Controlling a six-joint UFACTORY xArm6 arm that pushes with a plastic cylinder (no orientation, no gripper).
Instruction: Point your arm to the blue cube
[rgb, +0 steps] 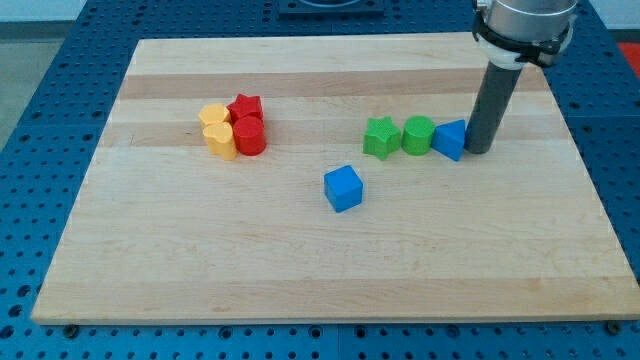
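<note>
The blue cube (343, 188) sits alone near the board's middle. My tip (479, 150) is at the view's right, touching or nearly touching the right side of a blue triangular block (450, 139). The cube lies well to the left of and below the tip, with bare board between them. The dark rod rises from the tip to the arm at the view's top right.
A green star (379, 137) and a green round block (417, 135) stand in a row left of the blue triangular block. At the left, two yellow blocks (216, 131) and two red blocks (247, 126) cluster together. The wooden board (300, 280) lies on a blue perforated table.
</note>
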